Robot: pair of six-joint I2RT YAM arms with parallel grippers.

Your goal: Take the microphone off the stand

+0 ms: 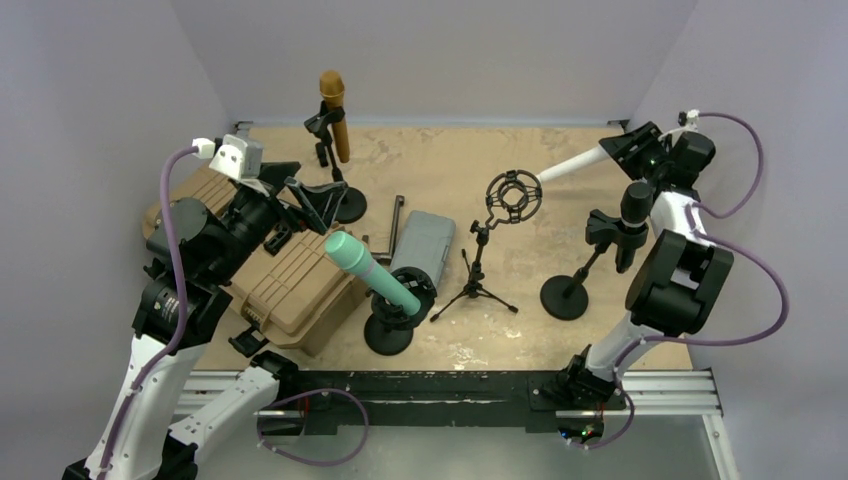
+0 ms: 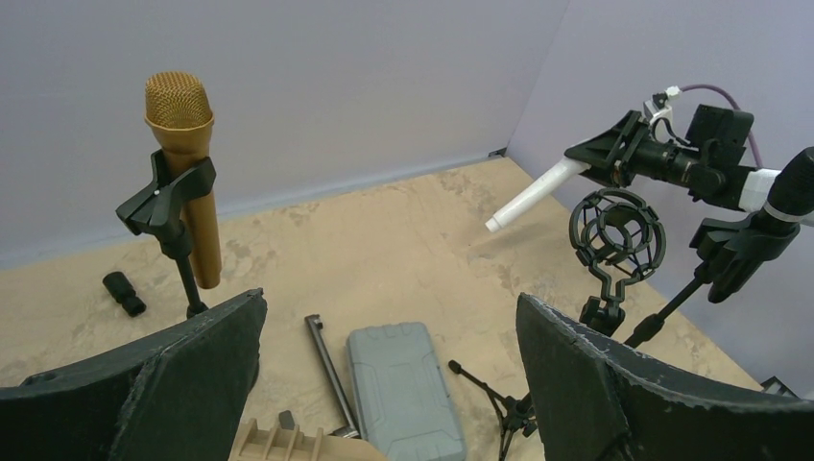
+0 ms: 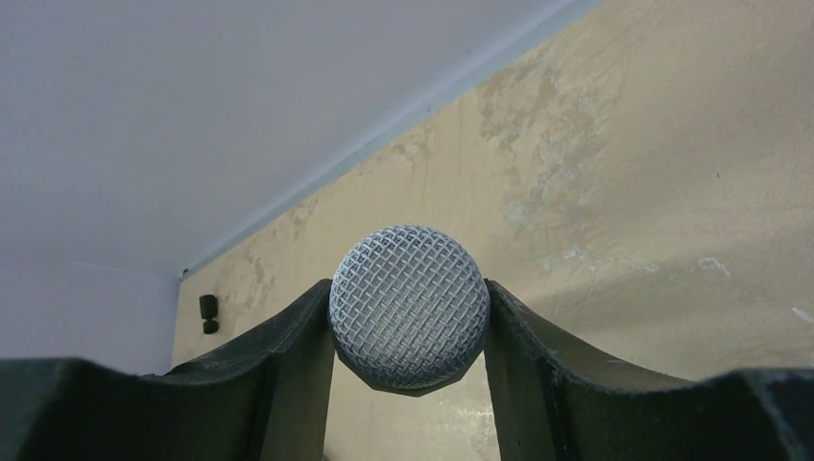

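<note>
From above, the left arm (image 1: 182, 262) rises nearest the lens at 8 o'clock, over a tan case (image 1: 295, 285). The left hand (image 1: 318, 197) points toward 3 o'clock, spread wide with nothing in it. At 2 o'clock the right hand (image 1: 615, 150) is clamped on the head of the white microphone (image 1: 568, 166), whose body slants down toward 8 o'clock. Its tail ends just beside the ring of the shock-mount stand (image 1: 513, 196), a tripod at the centre of the tabletop (image 1: 440, 150). From here the tail seems clear of the ring, not inside it. A gold microphone (image 1: 333, 112) stands clipped at 11 o'clock. A teal microphone (image 1: 372, 270) leans in its holder at 6 o'clock, and a black microphone (image 1: 633, 215) sits in a stand at 3 o'clock. A grey case (image 1: 425, 245) lies at the tripod's 9 o'clock.

The left wrist view has that hand's two dark fingers (image 2: 163, 384) far apart at 7 and 5 o'clock, with nothing between them. The white microphone hangs in the air at 2 o'clock, apart from the ring.

The right wrist view shows the mesh head pinched between both pads (image 3: 288, 360), touching each.
</note>
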